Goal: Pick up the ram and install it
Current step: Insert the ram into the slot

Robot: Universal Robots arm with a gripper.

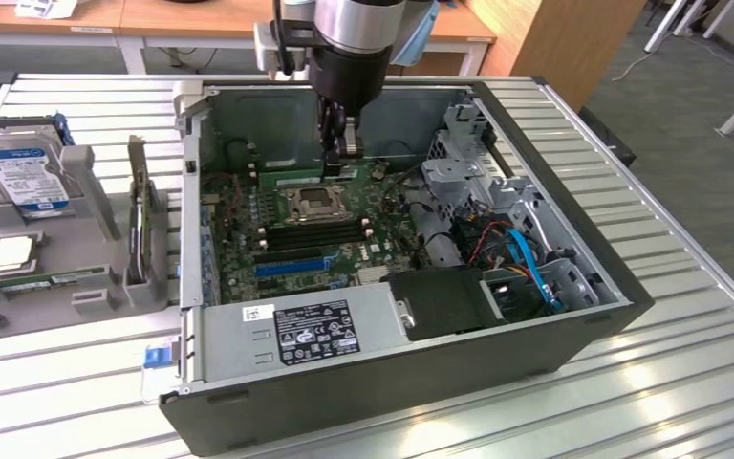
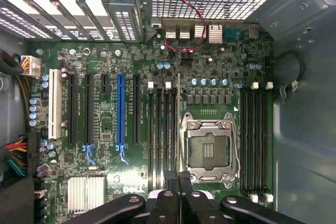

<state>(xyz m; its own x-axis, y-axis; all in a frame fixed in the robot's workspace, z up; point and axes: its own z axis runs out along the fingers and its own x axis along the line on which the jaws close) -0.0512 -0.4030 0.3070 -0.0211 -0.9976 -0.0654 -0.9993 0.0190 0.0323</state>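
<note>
At the case's near edge sits the power supply point(image 1: 310, 330), with blue cables point(image 1: 523, 260) bundled toward the exterior view's right. Past it, on the motherboard point(image 2: 105, 129), four black memory slots point(image 2: 159, 135) run beside the empty processor socket point(image 2: 209, 148). Over them hangs the gripper point(image 2: 178, 181), jaws pinched narrow on the ram point(image 2: 178, 124), which is held edge-down, long axis parallel to the slots and roughly above the one nearest the socket. It looks not yet seated. Farther off, at the bench's far corner on the exterior view's left, a hard drive point(image 1: 16, 172) stands in a grey holder point(image 1: 87, 186).
</note>
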